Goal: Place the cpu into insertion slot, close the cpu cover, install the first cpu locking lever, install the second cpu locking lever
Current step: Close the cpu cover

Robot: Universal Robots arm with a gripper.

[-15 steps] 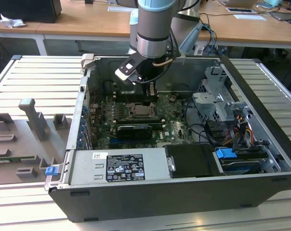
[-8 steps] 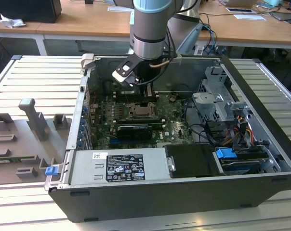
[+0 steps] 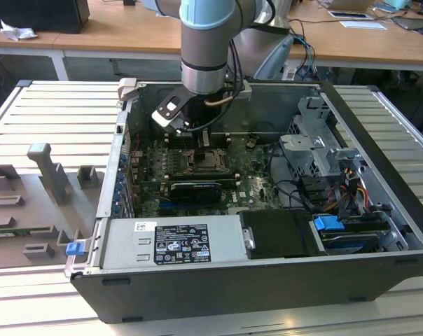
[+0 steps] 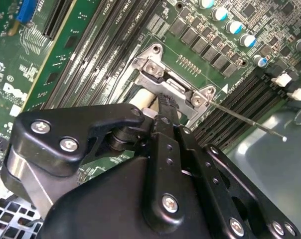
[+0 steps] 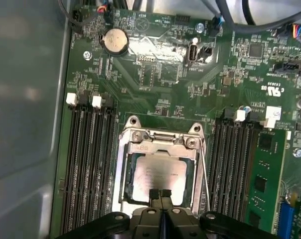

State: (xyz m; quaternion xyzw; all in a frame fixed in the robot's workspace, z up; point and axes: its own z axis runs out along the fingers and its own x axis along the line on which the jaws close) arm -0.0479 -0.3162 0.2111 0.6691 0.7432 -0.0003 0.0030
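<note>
While the end effector (image 5: 160,195) is hanging low over the motherboard, its two fingertips are sitting tight together with nothing between them. In the first wrist view, they are pointing down at the nearest edge of the cpu (image 5: 158,172), and I cannot tell if they are touching it. The cpu is lying flat inside the insertion slot (image 5: 127,177), shiny face up. The cpu cover (image 5: 160,141) is lying down around it like a silver frame. A thin locking lever (image 5: 204,174) is running along one side of the slot. In the second wrist view it is sticking out past the corner of the slot and over the memory slots (image 5: 85,164). Farther off, a round coin battery (image 5: 115,41) is sitting on the green board. In the exterior view, the power supply (image 3: 173,241) is lying nearest. Behind it is the black graphics card (image 3: 192,189), then the arm (image 3: 206,49) reaching down into the open computer case (image 3: 379,140). The case is resting on a ribbed metal worktop (image 3: 57,112).
</note>
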